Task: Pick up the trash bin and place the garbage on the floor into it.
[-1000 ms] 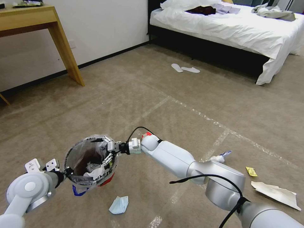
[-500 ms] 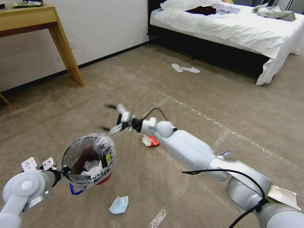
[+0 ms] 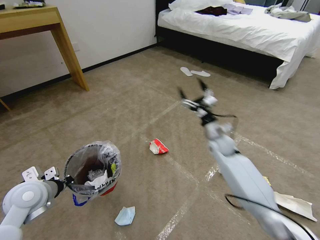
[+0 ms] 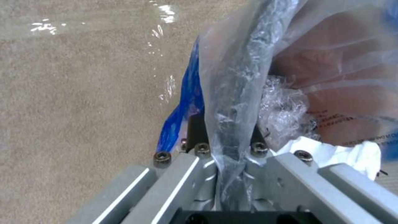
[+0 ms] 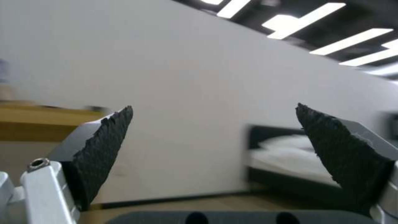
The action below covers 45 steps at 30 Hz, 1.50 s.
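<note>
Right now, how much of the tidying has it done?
Partly done. The left gripper holds the trash bin off the carpet, tissues already inside. The right gripper is open and empty. Left: red carton, blue mask, torn paper.

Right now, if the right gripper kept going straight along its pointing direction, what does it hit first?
Probably nothing close. The right gripper, fingers open and empty, is raised off the carpet and aims at the white wall, with the bed off to one side. Depth is unclear.

Right tool, black textured fingers spread wide, before a white wall and bed.
</note>
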Motion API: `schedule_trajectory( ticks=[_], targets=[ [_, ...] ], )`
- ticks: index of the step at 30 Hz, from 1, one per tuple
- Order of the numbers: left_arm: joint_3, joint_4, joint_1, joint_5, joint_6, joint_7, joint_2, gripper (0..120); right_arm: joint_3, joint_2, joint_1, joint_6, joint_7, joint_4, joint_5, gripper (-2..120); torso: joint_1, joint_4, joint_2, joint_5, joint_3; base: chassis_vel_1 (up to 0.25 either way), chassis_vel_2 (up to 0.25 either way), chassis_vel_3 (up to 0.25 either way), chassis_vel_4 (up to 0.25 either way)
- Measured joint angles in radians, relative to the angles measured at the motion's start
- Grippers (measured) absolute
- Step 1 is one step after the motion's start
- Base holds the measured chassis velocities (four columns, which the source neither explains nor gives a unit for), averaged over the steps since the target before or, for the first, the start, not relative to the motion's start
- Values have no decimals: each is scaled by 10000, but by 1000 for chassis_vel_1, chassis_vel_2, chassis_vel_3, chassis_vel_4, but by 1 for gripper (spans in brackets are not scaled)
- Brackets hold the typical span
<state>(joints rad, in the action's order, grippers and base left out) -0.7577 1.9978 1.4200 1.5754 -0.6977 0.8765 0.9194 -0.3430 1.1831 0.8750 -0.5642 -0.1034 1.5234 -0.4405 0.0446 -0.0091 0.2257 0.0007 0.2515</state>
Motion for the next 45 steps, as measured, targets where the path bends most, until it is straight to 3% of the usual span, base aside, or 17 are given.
schedule_trajectory(
  ticks=[8,9,11,18,30,45],
  targets=[
    [-20,0,49,-46,-4,-46,88,1,-2002,582,1783,-14,481,1142,697,100,0,4,0,-3,-1,0,0,0,0],
    [-25,-2,71,-96,-9,-91,152,1,-3057,987,2830,-53,345,1667,933,100,0,2,0,-3,-2,0,0,0,0],
    [-16,30,68,-115,-23,-123,219,1,-3863,1335,3732,-447,296,1933,1312,100,-1,-2,0,-2,-1,0,0,0,0],
    [107,122,49,-384,-72,-434,290,1,-5063,2005,4850,-1100,961,2367,2417,100,-1,1,0,-4,0,0,0,0,0],
    [175,79,-76,-444,-122,-700,92,1,-5570,3400,5591,-2062,638,2372,3499,100,-1,3,1,-5,0,0,0,0,0],
    [255,167,-68,-447,-133,-715,95,1,-5579,3672,5529,-2445,588,2071,3718,100,1,2,-2,-6,1,0,0,0,0]
  ],
)
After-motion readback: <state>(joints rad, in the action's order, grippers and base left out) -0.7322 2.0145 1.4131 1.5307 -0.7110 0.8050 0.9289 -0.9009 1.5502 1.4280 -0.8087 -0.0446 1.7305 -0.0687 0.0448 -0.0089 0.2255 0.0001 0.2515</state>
